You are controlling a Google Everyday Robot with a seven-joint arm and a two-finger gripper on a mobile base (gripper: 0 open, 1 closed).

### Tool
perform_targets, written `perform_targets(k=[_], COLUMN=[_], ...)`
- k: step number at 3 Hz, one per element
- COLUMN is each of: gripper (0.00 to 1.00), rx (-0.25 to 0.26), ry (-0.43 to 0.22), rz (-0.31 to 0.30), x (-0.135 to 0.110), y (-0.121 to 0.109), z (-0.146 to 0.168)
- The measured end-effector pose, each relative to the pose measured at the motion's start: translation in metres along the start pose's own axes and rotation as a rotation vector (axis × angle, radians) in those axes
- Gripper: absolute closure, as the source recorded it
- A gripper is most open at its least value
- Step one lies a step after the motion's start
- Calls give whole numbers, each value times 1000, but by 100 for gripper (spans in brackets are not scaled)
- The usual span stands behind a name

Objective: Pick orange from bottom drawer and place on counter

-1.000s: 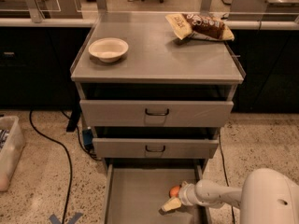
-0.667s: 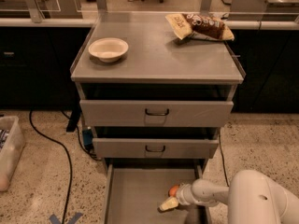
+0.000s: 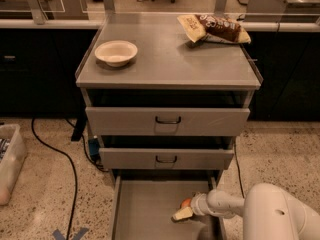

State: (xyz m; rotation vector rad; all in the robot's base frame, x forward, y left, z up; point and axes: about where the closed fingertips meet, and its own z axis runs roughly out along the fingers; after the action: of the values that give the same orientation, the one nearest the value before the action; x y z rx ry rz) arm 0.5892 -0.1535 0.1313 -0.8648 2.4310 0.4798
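The bottom drawer point(image 3: 145, 209) is pulled out, showing its flat grey floor. The orange point(image 3: 186, 203) lies at the right side of that floor, mostly hidden behind my gripper. My gripper point(image 3: 183, 211) reaches in from the right on a white arm and sits right at the orange, with one pale fingertip point(image 3: 181, 214) showing in front of the fruit. The counter point(image 3: 165, 59) is the grey metal top of the cabinet, above the two upper drawers.
A white bowl point(image 3: 116, 52) stands on the counter's left. A chip bag point(image 3: 212, 29) lies at its back right. Black cables point(image 3: 65, 159) run over the floor on the left, next to a clear bin point(image 3: 10, 159). Dark counters flank the cabinet.
The arm has shifted slightly left and its white body fills more of the lower right. The gripper stays at the orange in the drawer.
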Motion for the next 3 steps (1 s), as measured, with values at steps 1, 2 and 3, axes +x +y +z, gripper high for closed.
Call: perform_targets(k=[1, 2, 3], gripper=[0, 0, 19], rx=[-15, -15, -16], ry=[16, 16, 16], rz=[20, 20, 20], x=[10, 10, 10], y=[1, 1, 1], z=[7, 7, 7])
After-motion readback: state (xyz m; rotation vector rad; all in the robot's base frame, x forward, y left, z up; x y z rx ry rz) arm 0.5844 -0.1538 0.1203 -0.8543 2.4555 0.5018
